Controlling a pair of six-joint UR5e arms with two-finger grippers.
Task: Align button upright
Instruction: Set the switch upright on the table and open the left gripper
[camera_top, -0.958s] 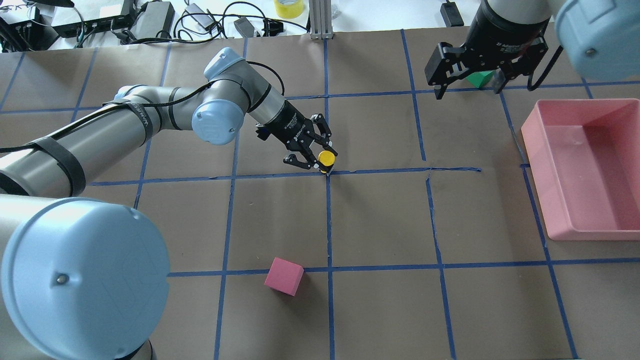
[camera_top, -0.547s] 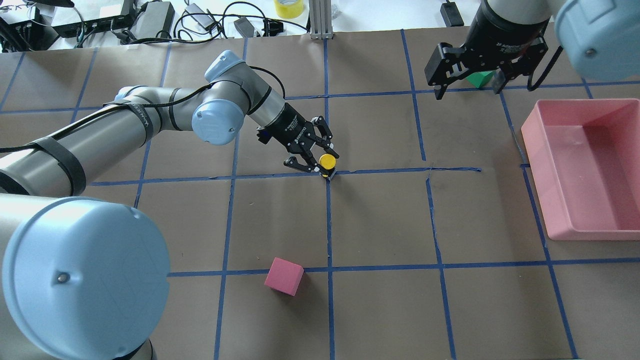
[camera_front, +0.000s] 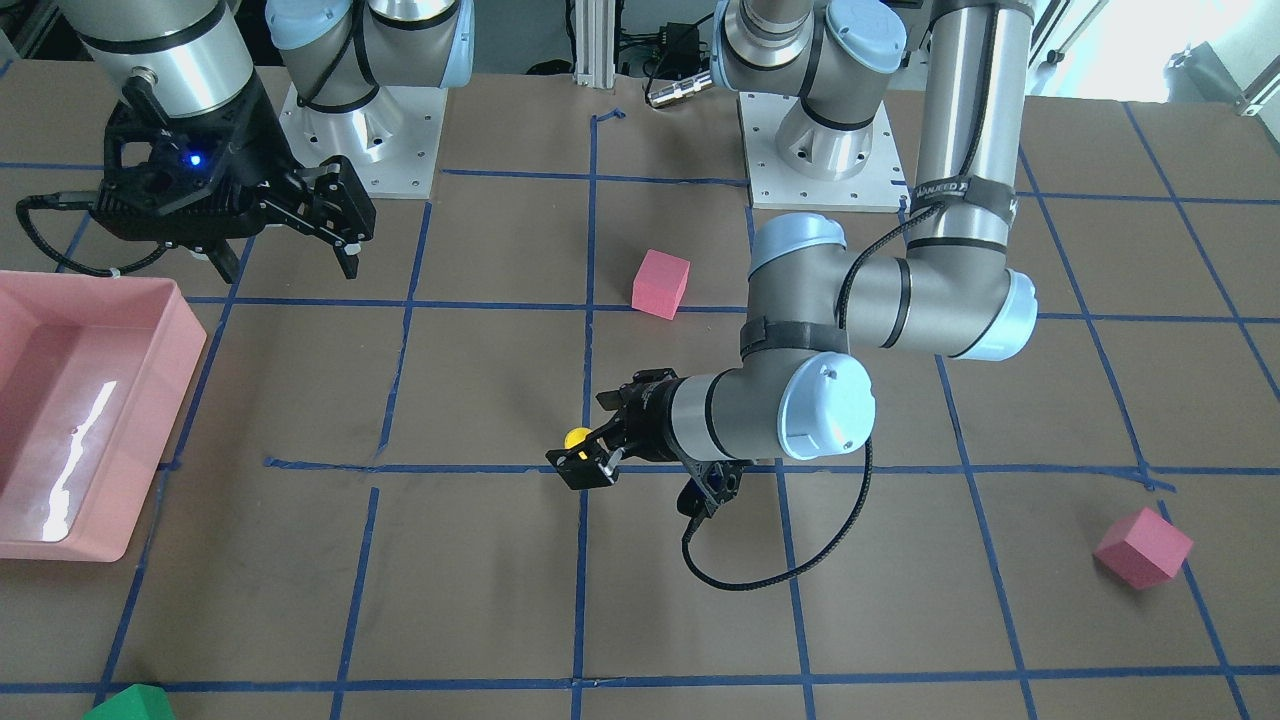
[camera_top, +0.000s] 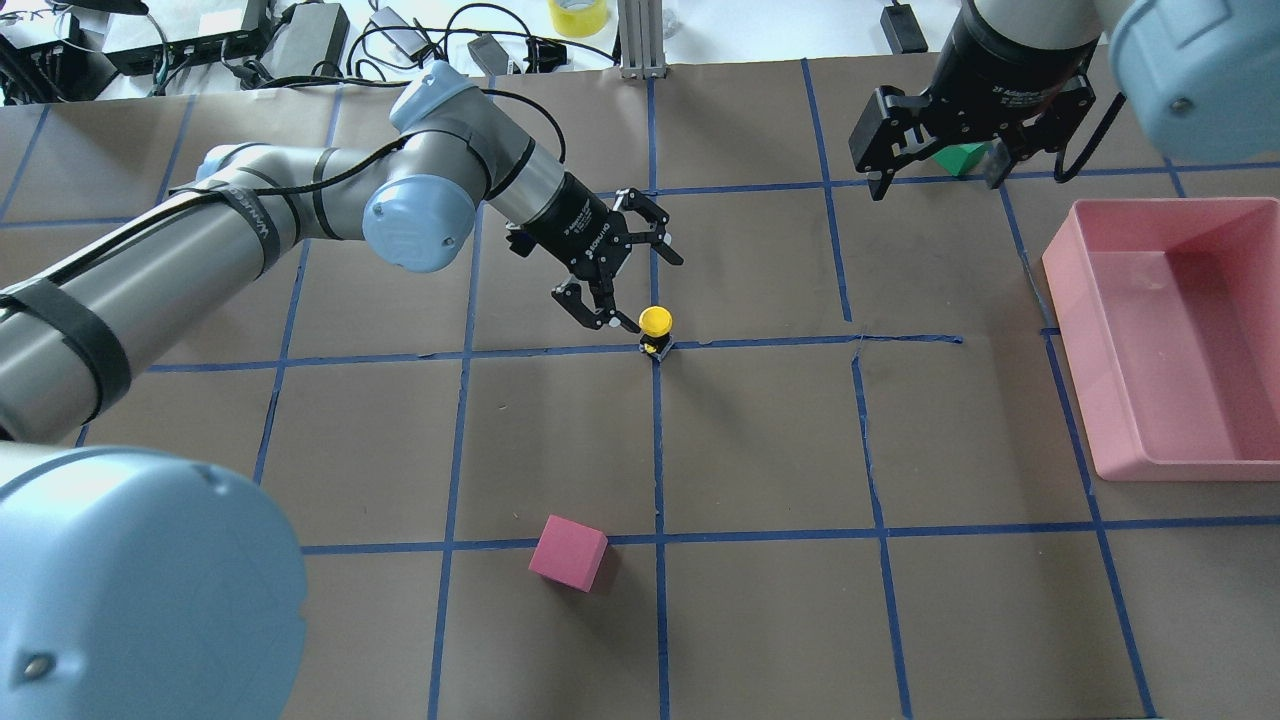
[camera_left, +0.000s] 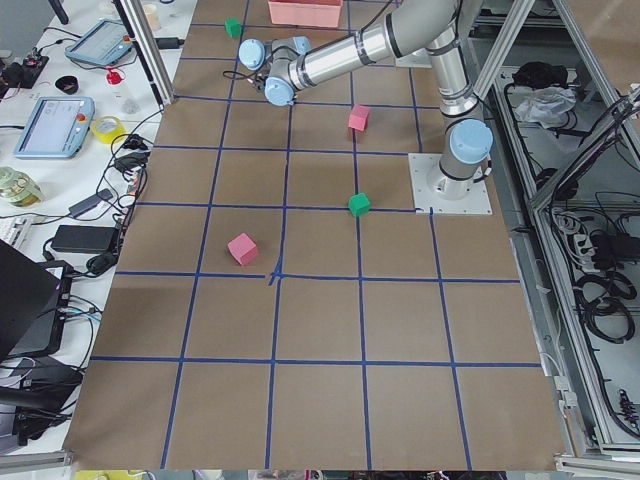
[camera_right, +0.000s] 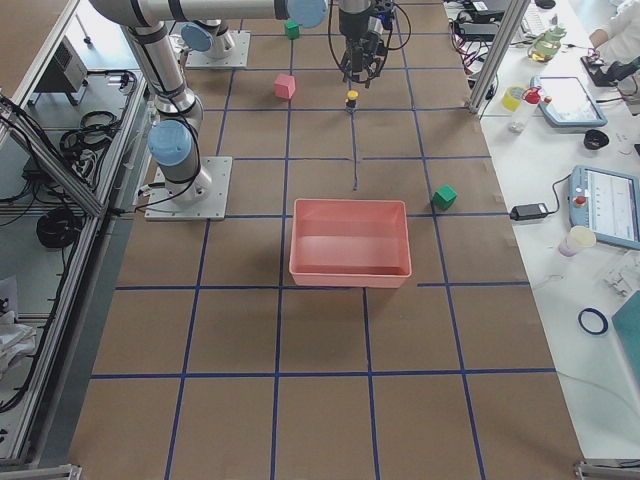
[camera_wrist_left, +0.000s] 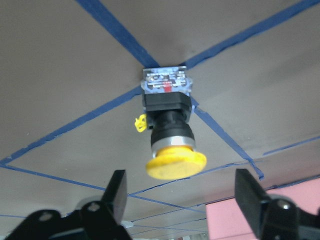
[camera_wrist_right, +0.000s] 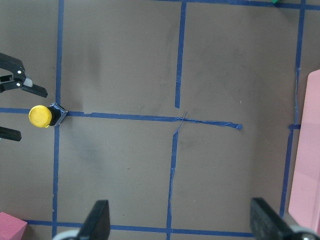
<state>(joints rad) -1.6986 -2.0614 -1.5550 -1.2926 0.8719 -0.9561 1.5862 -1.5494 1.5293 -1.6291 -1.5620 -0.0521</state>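
Observation:
The button (camera_top: 655, 325) has a yellow cap on a black body and a silvery base. It stands upright on a blue tape crossing, and shows in the front view (camera_front: 577, 437) and the right wrist view (camera_wrist_right: 40, 115). My left gripper (camera_top: 650, 292) is open and empty, just behind the button and not touching it. In the left wrist view the button (camera_wrist_left: 172, 125) stands free ahead of the open gripper (camera_wrist_left: 182, 195). My right gripper (camera_top: 937, 178) is open and empty at the far right of the table, well away from the button.
A pink tray (camera_top: 1065, 300) lies at the right edge. A pink cube (camera_top: 568, 552) sits near the front middle. A green cube (camera_top: 962, 158) sits behind the right gripper. Another pink cube (camera_front: 1143, 547) lies on the robot's far left. Cables and boxes line the back edge.
My left gripper was shut on the button. It has opened and drawn back and up. The button stays standing on the tape crossing. The right arm has not moved.

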